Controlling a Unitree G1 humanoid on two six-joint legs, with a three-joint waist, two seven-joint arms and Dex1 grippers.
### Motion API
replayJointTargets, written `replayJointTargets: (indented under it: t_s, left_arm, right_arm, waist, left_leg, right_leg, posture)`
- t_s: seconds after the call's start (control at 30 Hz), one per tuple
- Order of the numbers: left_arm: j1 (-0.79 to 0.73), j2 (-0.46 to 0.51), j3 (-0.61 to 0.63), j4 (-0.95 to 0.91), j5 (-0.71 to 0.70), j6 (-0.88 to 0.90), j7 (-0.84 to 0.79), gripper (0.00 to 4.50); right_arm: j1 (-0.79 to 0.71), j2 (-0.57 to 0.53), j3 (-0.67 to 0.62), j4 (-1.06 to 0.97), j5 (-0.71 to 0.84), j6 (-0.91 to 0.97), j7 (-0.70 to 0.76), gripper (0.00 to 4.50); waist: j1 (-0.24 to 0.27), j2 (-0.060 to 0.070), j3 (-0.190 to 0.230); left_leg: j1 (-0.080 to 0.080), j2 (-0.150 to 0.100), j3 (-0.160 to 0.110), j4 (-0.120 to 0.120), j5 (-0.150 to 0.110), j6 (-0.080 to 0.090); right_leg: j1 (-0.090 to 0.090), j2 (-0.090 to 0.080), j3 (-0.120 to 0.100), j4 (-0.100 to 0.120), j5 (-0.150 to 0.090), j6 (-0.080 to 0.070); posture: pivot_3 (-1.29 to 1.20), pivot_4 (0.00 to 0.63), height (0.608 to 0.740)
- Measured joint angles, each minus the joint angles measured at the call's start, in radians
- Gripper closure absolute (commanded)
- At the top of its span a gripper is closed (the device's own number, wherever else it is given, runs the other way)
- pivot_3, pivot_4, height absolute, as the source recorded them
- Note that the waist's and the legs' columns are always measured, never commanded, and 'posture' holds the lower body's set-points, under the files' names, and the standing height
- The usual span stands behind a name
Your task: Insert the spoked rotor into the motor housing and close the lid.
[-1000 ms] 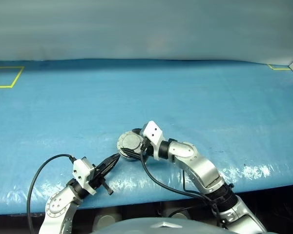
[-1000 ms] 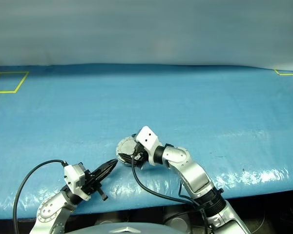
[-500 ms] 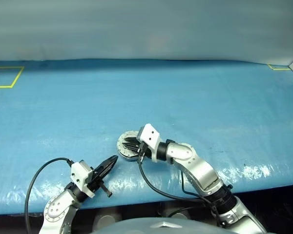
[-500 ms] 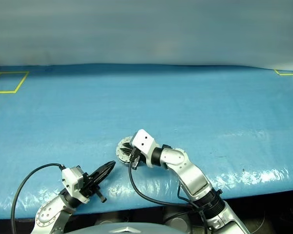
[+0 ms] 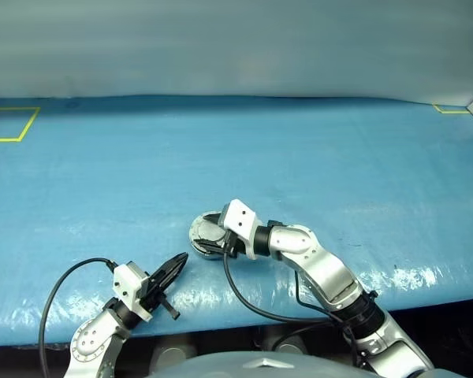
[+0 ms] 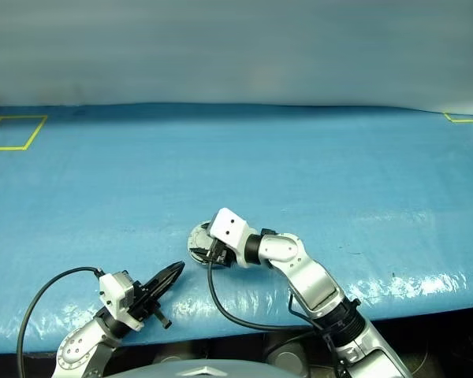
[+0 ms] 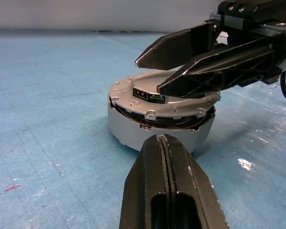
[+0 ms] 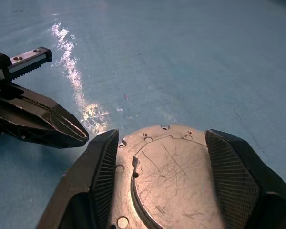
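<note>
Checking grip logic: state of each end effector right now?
Left end effector: closed, empty.
Right end effector: open, fingers either side of the lid, not clamped.

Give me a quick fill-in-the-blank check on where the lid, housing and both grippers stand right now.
1. The lid lies on top of the motor housing, which rests on the ____ table cover.
2. The right gripper has its fingers spread ____ above the lid.
3. The left gripper is ____, its tip a short way from the housing, not touching it.

Missing words: blue; open; shut
</note>
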Motion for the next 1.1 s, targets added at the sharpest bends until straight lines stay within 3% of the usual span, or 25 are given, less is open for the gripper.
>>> replayJointTargets:
  t_s: [0.07,0.47,0.6,0.7,0.8,1.1]
  left_arm:
    - [0.0,0.0,0.0,0.0,0.0,0.0,0.0,4.5]
    - [0.013,-0.005,-0.007,0.0,0.0,-0.013,0.008,4.5]
    - [0.015,-0.006,-0.007,0.0,0.0,-0.013,0.009,4.5]
    - [0.015,-0.006,-0.007,0.0,0.0,-0.014,0.009,4.5]
    - [0.017,-0.006,-0.007,0.0,0.0,-0.016,0.009,4.5]
    - [0.018,-0.006,-0.007,0.002,0.0,-0.016,0.008,4.5]
  right_arm:
    - [-0.014,-0.016,0.0,-0.002,-0.001,0.013,0.013,0.09]
    - [-0.046,-0.028,0.002,0.035,-0.028,0.039,0.032,0.04]
    - [-0.056,-0.028,0.002,0.041,-0.036,0.062,0.038,0.91]
    - [-0.061,-0.028,0.001,0.041,-0.032,0.082,0.049,0.91]
    - [-0.062,-0.026,-0.002,0.041,-0.029,0.094,0.051,1.39]
    - [-0.061,-0.025,-0.002,0.036,-0.024,0.1,0.048,1.39]
  waist:
    - [0.0,0.0,0.0]
    - [0.0,0.0,0.0]
    - [0.0,0.0,0.0]
    - [0.0,0.0,0.0]
    - [0.0,0.0,0.0]
    - [0.0,0.0,0.0]
  left_leg:
    - [0.0,0.0,0.0,0.0,0.0,0.0]
    - [-0.001,0.0,0.0,0.0,0.0,0.0]
    - [0.0,0.0,0.0,0.0,0.0,0.0]
    - [0.0,0.0,0.0,0.0,0.0,0.0]
    - [0.0,0.0,0.0,0.0,0.0,0.0]
    - [0.0,0.0,0.0,0.0,0.0,0.0]
  right_leg:
    - [0.0,0.0,0.0,0.0,0.0,0.0]
    - [0.0,0.0,0.0,0.0,0.0,0.0]
    - [0.001,0.0,0.0,0.0,0.0,0.0]
    - [0.0,0.0,0.0,0.0,0.0,0.0]
    - [0.0,0.0,0.0,0.0,0.0,0.0]
    - [0.0,0.0,0.0,0.0,0.0,0.0]
  posture:
    - [0.0,0.15,0.74]
    - [0.0,0.15,0.74]
    - [0.0,0.15,0.74]
    - [0.0,0.15,0.74]
    - [0.0,0.15,0.74]
    - [0.0,0.15,0.74]
